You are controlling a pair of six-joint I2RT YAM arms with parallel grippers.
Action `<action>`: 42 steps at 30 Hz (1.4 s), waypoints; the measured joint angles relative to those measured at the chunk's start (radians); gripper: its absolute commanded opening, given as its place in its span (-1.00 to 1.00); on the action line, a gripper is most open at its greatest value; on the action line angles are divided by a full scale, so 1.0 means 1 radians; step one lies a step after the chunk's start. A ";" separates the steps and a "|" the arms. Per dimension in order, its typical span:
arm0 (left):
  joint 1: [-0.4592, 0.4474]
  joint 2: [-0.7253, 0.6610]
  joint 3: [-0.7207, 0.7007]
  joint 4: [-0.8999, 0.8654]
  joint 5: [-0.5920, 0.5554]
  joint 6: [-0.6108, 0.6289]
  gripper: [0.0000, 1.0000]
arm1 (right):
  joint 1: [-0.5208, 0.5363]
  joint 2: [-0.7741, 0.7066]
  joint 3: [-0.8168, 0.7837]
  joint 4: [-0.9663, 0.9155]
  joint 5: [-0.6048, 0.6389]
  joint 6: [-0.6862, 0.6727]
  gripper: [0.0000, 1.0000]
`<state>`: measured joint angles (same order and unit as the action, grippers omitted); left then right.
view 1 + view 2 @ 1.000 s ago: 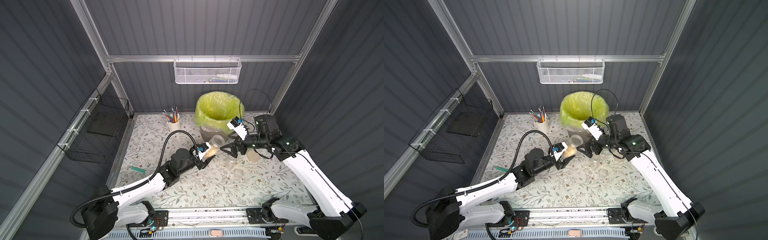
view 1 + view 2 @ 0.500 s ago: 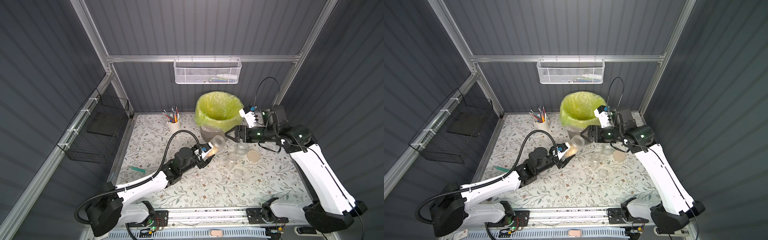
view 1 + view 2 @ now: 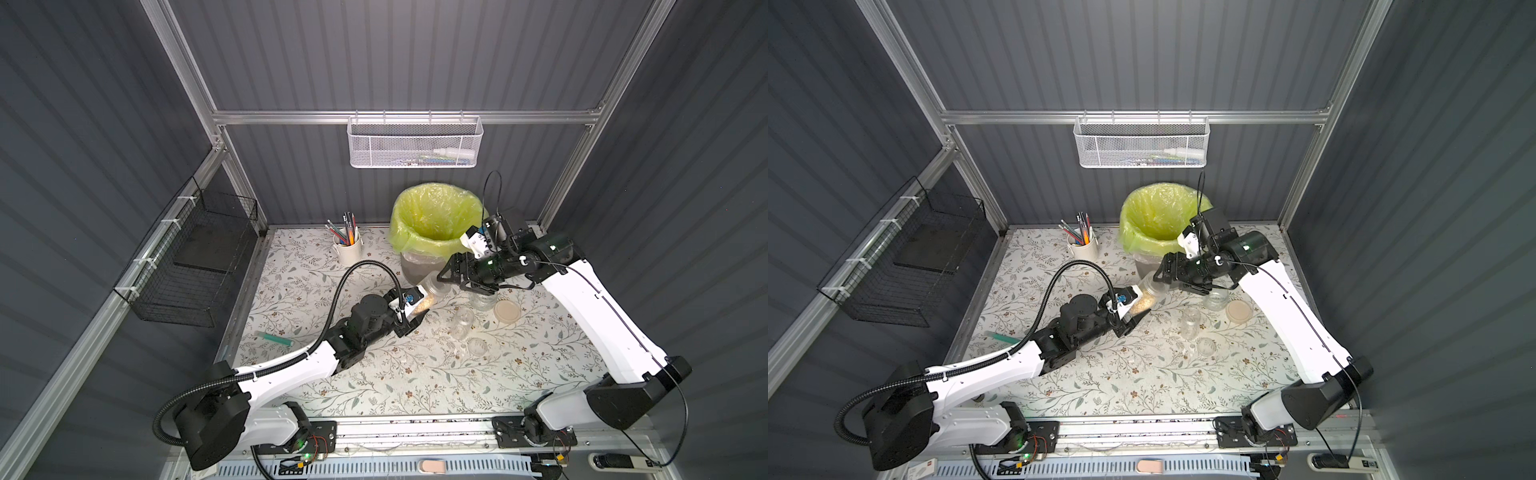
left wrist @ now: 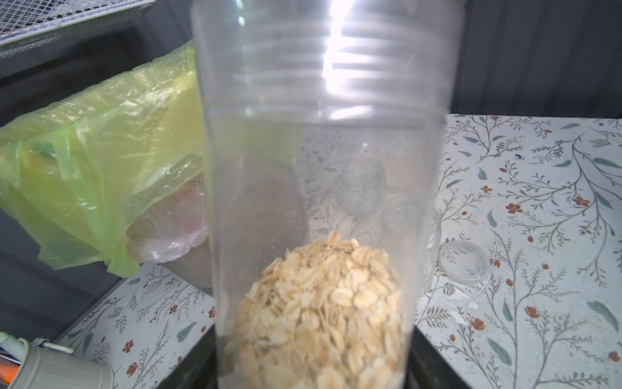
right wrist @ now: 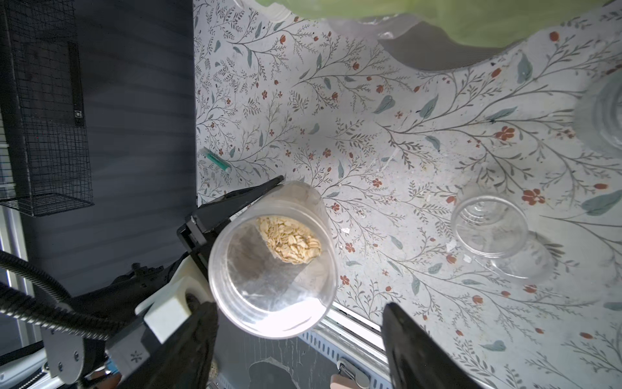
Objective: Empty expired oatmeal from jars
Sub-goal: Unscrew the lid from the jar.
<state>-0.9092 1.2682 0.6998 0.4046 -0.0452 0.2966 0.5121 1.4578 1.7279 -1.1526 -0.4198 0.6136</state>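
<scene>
The left jaws are clamped on the lower end of a clear jar [image 3: 430, 291], held above the bench [image 3: 374, 382]. The jar is tilted, its long axis rising toward the green-bagged bin [image 3: 436, 216]. The oatmeal [image 4: 319, 320], pale flat flakes, is heaped at the gripped end. The open mouth faces the right jaws, which stand apart just before it. Further right, a narrow jar [image 3: 462, 322] and a squat jar [image 3: 482, 300] stand upright.
</scene>
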 measured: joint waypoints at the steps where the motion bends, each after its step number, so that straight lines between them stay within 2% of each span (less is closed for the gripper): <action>1: 0.000 0.000 0.000 0.000 -0.001 0.000 -0.69 | 0.003 0.001 0.000 0.000 -0.001 0.000 0.56; 11: 0.000 0.000 0.000 -0.015 -0.008 0.000 -0.70 | 0.045 0.058 0.025 -0.004 0.021 -0.014 0.59; 25: 0.000 0.000 0.000 -0.016 -0.008 0.000 -0.71 | 0.053 0.107 0.059 -0.023 0.027 -0.046 0.51; 28: 0.000 0.000 0.000 -0.016 -0.007 0.000 -0.71 | 0.054 0.107 0.060 -0.024 0.028 -0.061 0.43; 36: 0.000 -0.010 -0.006 -0.018 0.018 -0.016 -0.70 | 0.057 0.109 0.066 -0.034 0.008 -0.142 0.03; 39: 0.000 -0.026 -0.010 -0.021 0.041 -0.040 -0.70 | 0.058 0.124 0.104 -0.066 -0.003 -0.214 0.02; 42: 0.000 -0.051 -0.038 -0.004 0.065 -0.066 -0.70 | 0.058 0.093 0.063 -0.043 -0.029 -0.323 0.02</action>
<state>-0.9092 1.2175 0.6621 0.4004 0.0196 0.2302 0.5705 1.5505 1.7912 -1.1954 -0.4492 0.2905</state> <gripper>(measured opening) 0.675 0.655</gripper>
